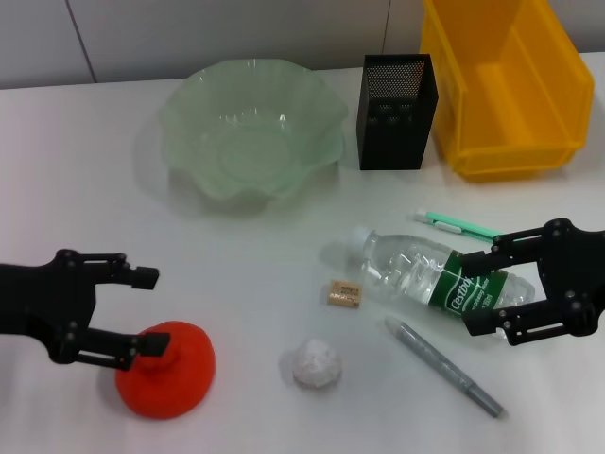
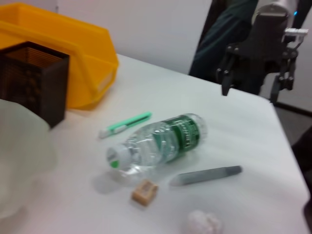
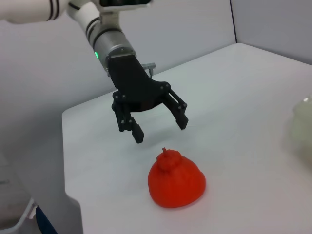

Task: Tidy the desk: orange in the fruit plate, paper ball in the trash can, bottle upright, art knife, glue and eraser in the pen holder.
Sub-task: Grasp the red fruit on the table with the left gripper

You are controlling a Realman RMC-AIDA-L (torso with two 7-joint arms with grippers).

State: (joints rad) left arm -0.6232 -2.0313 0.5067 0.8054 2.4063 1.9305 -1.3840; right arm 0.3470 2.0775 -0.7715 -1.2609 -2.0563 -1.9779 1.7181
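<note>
Two grippers face you at the lower edges of the head view, both spread wide and holding nothing. Your left gripper (image 1: 149, 312) sits at lower left, its fingers above the orange (image 1: 166, 369); the right wrist view shows the fingers hanging just above the fruit's stem, not touching it. The orange rests near the table's (image 1: 76, 189) front corner, with bare white surface between it and the green plate (image 1: 253, 128) at upper centre. Your right gripper (image 1: 480, 291) at lower right has its fingers in the air well above the bottle's (image 1: 430, 279) base end; the bottle lies on its side, cap pointing toward frame centre. You have little room there: the green knife (image 1: 456, 224) lies just beyond the bottle, the grey glue pen (image 1: 442, 367) just in front of it, and the small tan eraser (image 1: 343, 294) beside the cap. The paper ball (image 1: 317, 364) sits apart at lower centre, between orange and pen. At the top, the black mesh pen holder (image 1: 398, 111) stands just beside the yellow bin (image 1: 510, 85), close to the plate's rim.
</note>
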